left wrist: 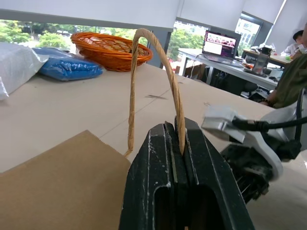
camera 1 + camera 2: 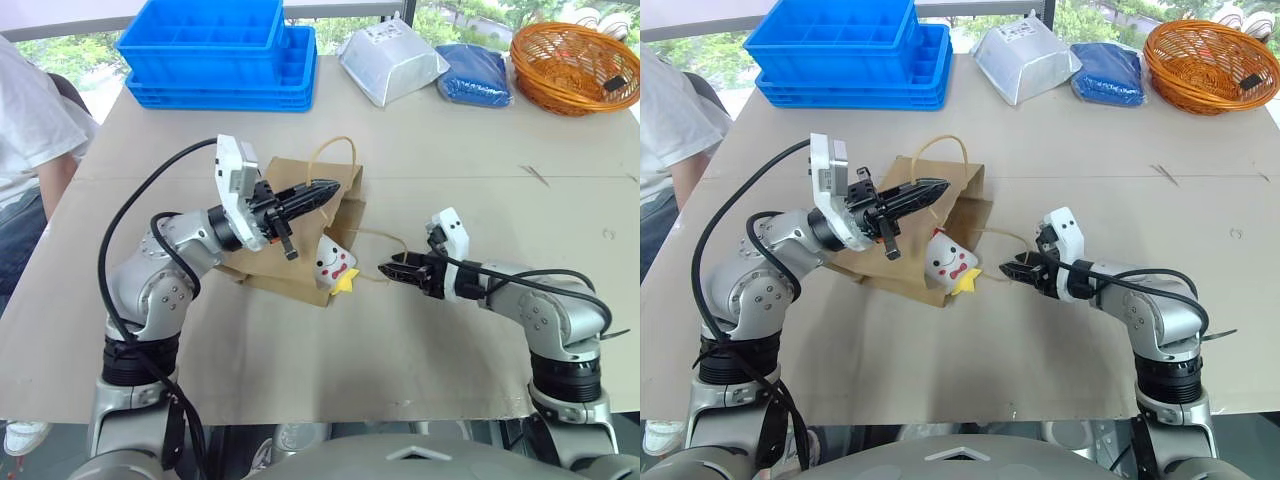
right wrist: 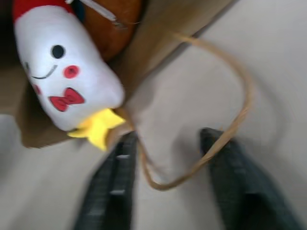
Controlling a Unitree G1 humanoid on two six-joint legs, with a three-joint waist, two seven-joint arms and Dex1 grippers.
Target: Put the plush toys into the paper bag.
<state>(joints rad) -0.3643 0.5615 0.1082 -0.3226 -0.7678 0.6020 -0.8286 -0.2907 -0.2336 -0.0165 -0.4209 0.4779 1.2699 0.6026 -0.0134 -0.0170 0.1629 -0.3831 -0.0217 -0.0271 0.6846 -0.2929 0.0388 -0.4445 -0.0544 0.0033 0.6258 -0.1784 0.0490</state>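
A wide table covered in pale tan board takes up most of the room's middle. At its far edge sit two stacked blue plastic crates, an orange wicker basket, a white plastic pouch and a folded blue cloth bag between pouch and basket. A person in a white shirt sits at the table's left side.

Near the middle of the table lies the brown paper bag, its mouth turned toward the robot's right. The left gripper is clamped tight on one of the bag's cord handles, holding that loop up above the bag (the wrist view shows the cord pinched right between the two black fingers).

The white plush toy, with its red bow mark and yellow tips, sits in the bag's mouth, partly sticking out. Behind it, deeper inside, a bit of the brown plush toy shows.

The right gripper sits low over the table just beside the bag's mouth, its jaws apart, with the second cord handle looping across one finger; it is not pinching the cord.
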